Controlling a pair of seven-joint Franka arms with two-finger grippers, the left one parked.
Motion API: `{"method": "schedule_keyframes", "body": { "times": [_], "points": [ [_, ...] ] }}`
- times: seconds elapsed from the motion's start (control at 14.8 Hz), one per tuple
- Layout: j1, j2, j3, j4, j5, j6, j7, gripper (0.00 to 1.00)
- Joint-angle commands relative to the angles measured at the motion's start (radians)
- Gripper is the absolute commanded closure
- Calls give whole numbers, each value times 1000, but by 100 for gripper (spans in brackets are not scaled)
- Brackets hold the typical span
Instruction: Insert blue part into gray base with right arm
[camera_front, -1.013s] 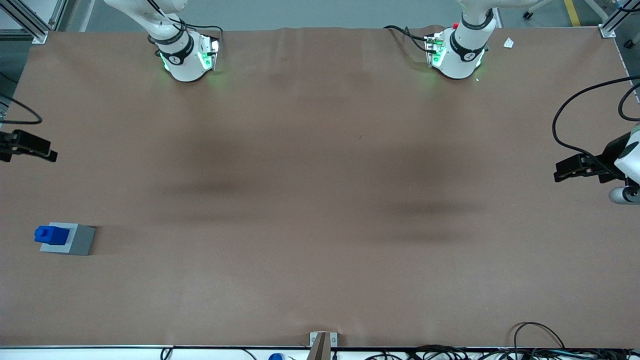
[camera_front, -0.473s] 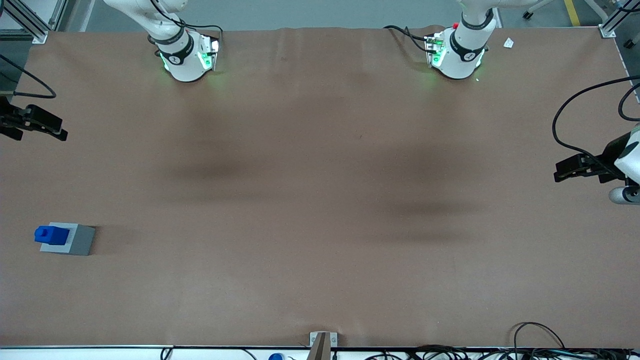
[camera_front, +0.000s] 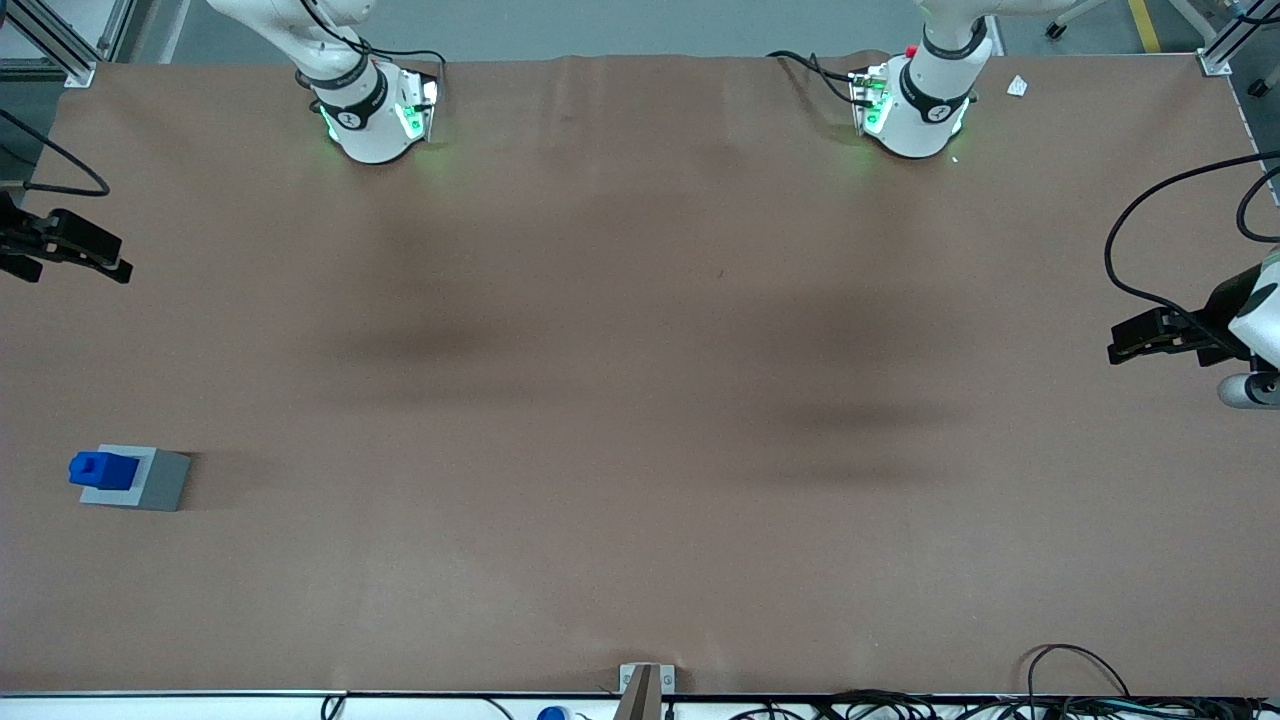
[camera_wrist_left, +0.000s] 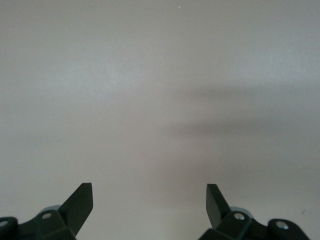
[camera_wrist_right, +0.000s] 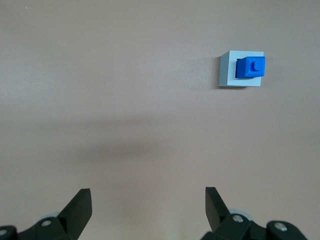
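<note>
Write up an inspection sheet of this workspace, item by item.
Surface: brown paper-covered table, soft shadows.
Job's things: small bright-blue plastic block sits on the light-gray square plastic box, toward the working arm's end.
Clutter: small white scrap near the parked arm's base.
Grippers: right arm's black two-finger gripper open, empty, apart from the box, farther from the front camera.
Cables: black cables along the front edge.
Surroundings: aluminium frame post.

Brown-covered table (camera_front: 640, 420), gray floor (camera_front: 600, 25)
</note>
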Motion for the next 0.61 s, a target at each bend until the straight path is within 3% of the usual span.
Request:
{"method": "schedule_keyframes", "body": {
  "times": [0.0,0.54],
  "points": [
    [3,-15,0,5,-10,6,12,0],
    [6,-11,2,14,-7,4,12,0]
  ]
}}
